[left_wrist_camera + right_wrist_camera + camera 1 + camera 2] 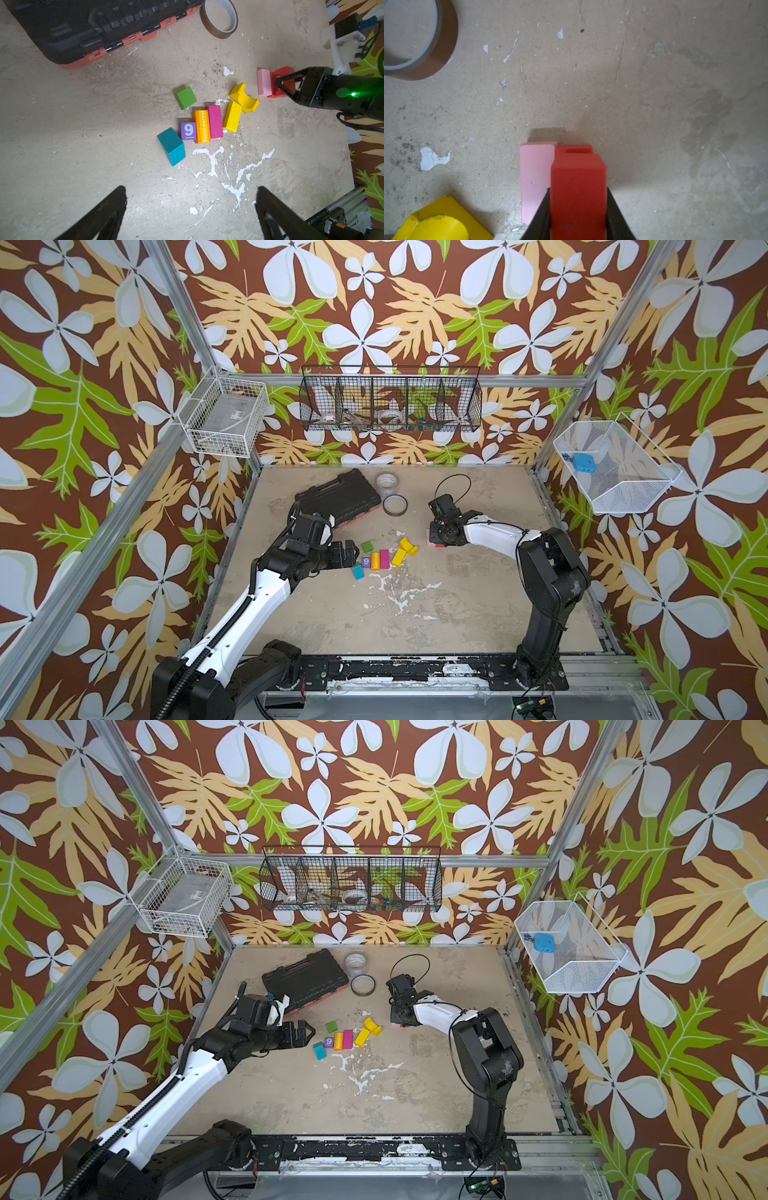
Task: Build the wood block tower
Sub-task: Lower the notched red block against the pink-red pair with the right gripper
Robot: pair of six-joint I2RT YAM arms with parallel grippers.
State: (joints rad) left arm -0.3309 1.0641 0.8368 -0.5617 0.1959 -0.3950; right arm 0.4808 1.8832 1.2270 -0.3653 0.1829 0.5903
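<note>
Right gripper [578, 188] is clenched on a red brick [578, 176], jaws against its two long sides. The brick's long axis runs straight out along the fingers. It is over a second red piece [574, 149], but I cannot tell if they touch. A pink brick [536, 176] lies flat on the table, parallel, just beside them. Left gripper [191, 207] is spread wide and holds nothing. The teal block [171, 145] lies nearest it, apart from its fingers.

My left gripper [191, 190] is spread wide, empty. Ahead of it a teal wooden block [171, 146], purple "9" cube [187, 131], orange "Supermarket" block [202, 126], magenta brick [215, 121] and yellow brick [232, 116] lie in a row. Further right, the right gripper [277, 83] clamps a red block [286, 71] just beside a pink brick [264, 82].
</note>
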